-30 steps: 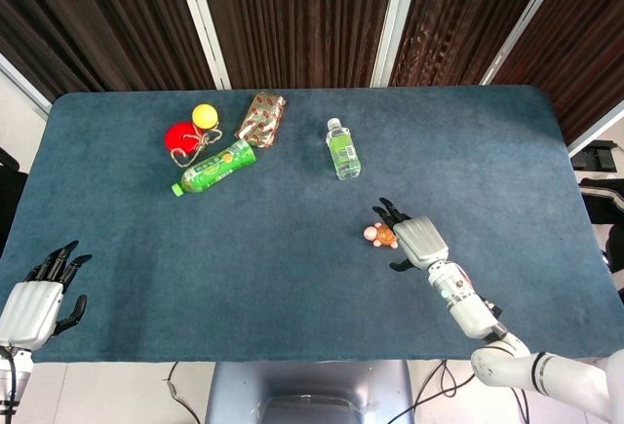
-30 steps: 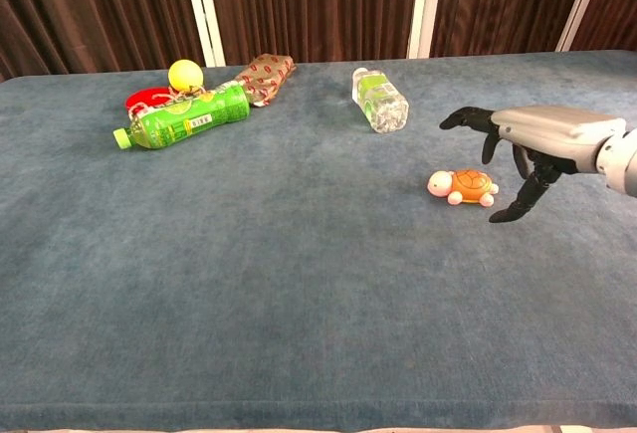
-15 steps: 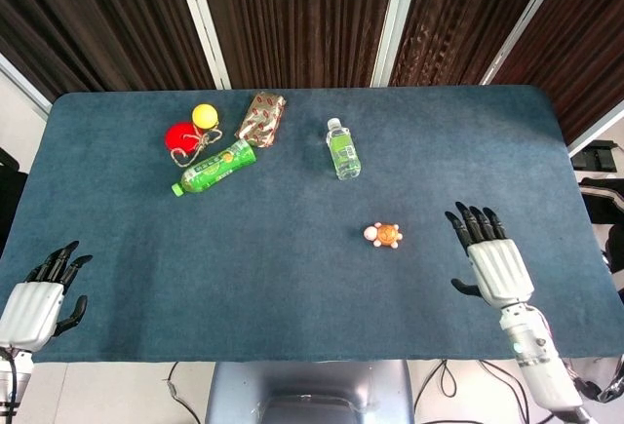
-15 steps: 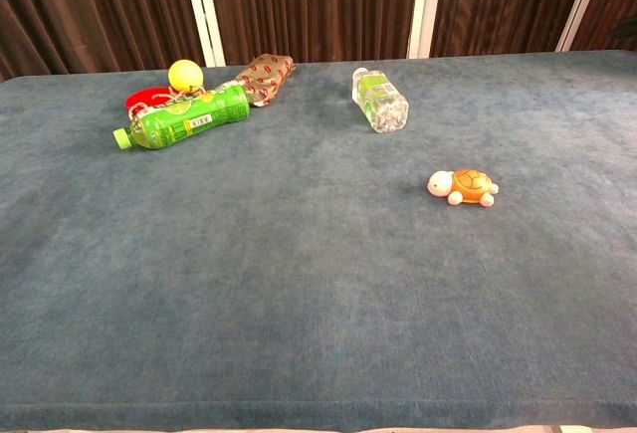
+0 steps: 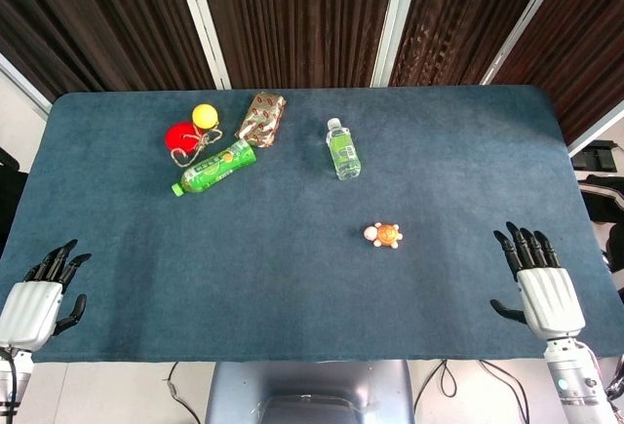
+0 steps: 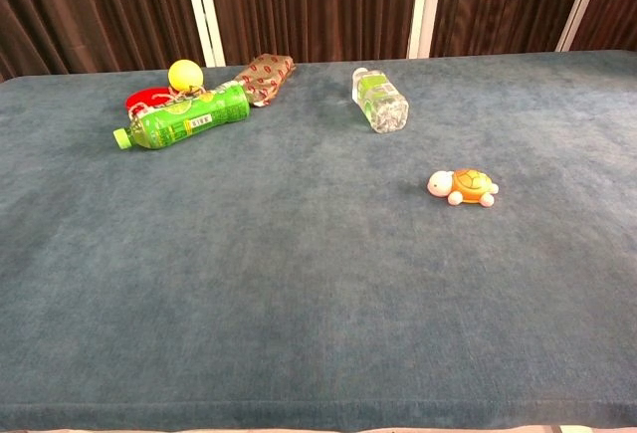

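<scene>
Left hand (image 5: 29, 304) wrist cut by frame edge, red object (image 5: 180, 136) partly hidden under rope

We note a green bottle (image 5: 214, 168) lying on its side at the far left of the blue table (image 5: 292, 278); a red disc (image 5: 180, 136) and a yellow ball (image 5: 204, 115) sit just behind it, with a knot of cord (image 5: 198, 143) between them; a patterned packet (image 5: 261, 118) lies just to their right; a clear water bottle (image 5: 342, 149) lies further right, well apart; dark curtains (image 5: 292, 15) hang behind.
</scene>
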Robot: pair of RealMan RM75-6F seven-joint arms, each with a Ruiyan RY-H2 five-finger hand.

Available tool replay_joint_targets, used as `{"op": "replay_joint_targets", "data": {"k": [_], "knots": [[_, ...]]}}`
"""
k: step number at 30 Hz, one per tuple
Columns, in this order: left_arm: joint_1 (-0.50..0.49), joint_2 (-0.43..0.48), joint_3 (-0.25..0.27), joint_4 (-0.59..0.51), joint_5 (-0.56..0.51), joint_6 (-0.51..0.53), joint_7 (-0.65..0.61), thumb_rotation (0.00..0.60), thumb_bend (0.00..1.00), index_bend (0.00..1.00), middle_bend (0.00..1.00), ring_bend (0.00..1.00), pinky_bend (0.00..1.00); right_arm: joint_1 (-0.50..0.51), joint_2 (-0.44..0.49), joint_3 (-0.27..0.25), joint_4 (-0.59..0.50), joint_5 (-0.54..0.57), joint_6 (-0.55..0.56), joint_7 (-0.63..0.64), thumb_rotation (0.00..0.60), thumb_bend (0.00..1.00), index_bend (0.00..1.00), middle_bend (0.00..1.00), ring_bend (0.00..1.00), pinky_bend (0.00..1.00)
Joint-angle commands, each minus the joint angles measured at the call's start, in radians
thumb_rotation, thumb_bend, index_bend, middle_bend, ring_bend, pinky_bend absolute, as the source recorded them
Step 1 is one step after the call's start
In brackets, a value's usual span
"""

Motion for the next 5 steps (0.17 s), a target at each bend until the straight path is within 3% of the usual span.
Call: {"op": "replay_joint_targets", "data": {"k": [1,5], "knots": [[-0.002,0.001,0.001,0.001,0.0,-0.004,-0.001,0.6,0.47,0.18,0.03,0.08,0.27,-0.004,-0.002,0.004,0.0,0.001,-0.004,-0.005,0.6,0.0,0.0,0.0,0.0,0.0],[0.0,0.003,0.0,-0.001,0.001,0.0,-0.005,0.6,0.47,0.18,0.03,0.08,0.27,-0.008,-0.008,0.015,0.003,-0.002,-0.009,-0.008,0.6,0.0,0.0,0.0,0.0,0.0]]}}
